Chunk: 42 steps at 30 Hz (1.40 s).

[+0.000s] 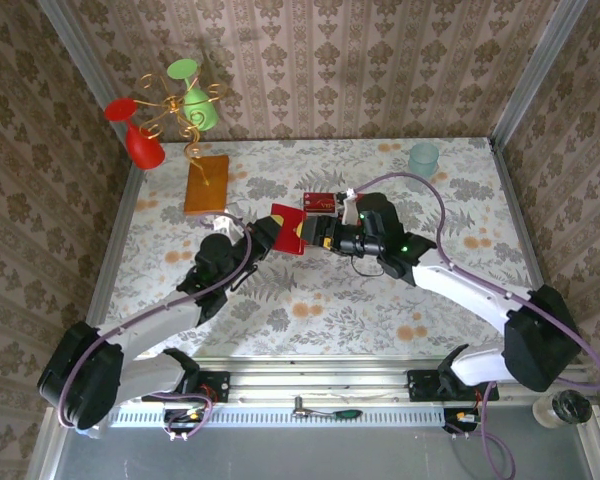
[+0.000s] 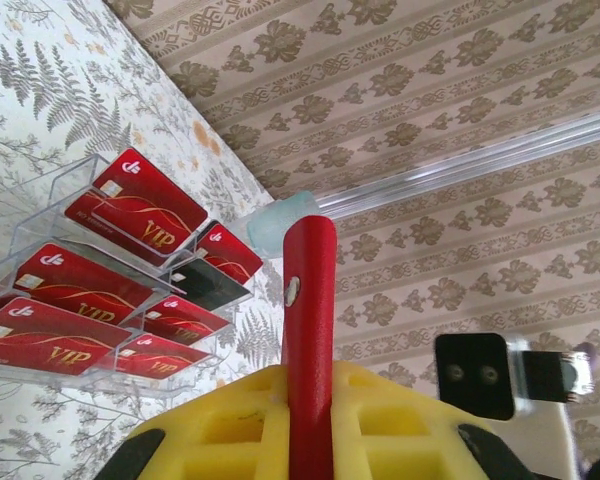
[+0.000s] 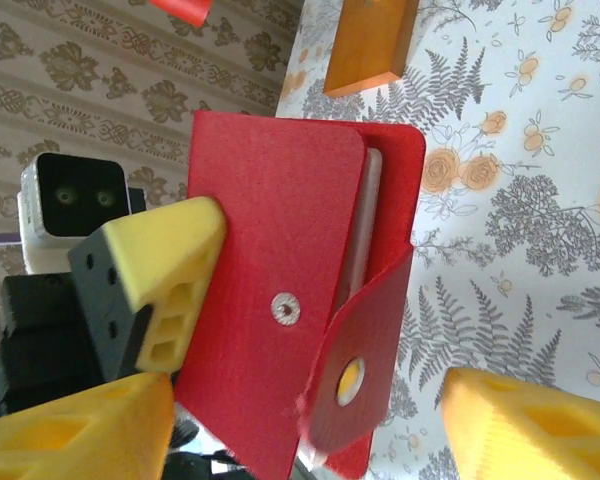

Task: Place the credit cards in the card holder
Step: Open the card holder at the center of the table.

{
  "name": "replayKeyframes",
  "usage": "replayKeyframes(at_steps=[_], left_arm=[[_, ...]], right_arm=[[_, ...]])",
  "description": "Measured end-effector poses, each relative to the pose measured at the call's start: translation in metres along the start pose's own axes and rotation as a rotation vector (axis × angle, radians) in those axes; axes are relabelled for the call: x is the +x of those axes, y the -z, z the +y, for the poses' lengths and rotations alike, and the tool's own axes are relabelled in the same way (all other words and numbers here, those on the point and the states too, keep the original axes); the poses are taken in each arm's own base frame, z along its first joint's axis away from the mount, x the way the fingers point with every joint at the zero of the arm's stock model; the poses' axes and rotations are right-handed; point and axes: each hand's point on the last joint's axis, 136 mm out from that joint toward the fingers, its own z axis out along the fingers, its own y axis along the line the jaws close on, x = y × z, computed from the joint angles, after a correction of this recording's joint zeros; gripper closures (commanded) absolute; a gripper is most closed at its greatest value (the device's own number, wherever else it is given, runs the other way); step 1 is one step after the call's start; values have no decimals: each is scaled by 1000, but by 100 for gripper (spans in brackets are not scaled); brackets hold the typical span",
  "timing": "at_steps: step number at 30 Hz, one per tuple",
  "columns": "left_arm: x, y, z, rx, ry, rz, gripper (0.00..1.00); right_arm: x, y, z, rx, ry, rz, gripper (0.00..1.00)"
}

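**Red card holder (image 1: 288,230) gripped in my left pincer (image 1: 263,234)**

My left pincer is clamped tight on the card holder, lifting it off the floral surface (image 1: 400,170). My right pincer (image 1: 316,232) stands wide, one finger either side of the holder's loose flap (image 3: 365,340). The credit cards (image 2: 130,205) sit nearby in a clear tiered rack (image 2: 40,215).

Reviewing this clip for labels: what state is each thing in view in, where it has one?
card holder: lifted off the table, snap flap undone.
left end effector: shut on the card holder.
right end effector: open, near the flap.
credit cards: slotted in the clear stand.
teal cup: upright.
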Motion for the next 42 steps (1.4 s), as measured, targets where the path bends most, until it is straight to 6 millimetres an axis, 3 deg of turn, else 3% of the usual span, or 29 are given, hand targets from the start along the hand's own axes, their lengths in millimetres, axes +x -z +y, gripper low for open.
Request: replayKeyframes(at_steps=[7, 11, 21, 30, 38, 42], left_arm=[[-3, -4, -7, 44, 48, -15, 100], [-3, -6, -7, 52, 66, -18, 100], [-3, -14, -4, 63, 102, -19, 100], [-7, -17, -16, 101, 112, -29, 100], [-8, -17, -18, 110, 113, -31, 100], [-8, -17, -19, 116, 114, -34, 100]], right_arm=[[-6, -18, -5, -37, -30, -10, 60], [-13, -16, -4, -75, -29, -35, 67], [-18, -10, -17, -115, -57, -56, 76], [-23, -6, -15, -150, -67, -74, 80], [-23, -4, -4, -209, -69, -63, 74], [-25, -2, 1, -238, -63, -59, 78]])
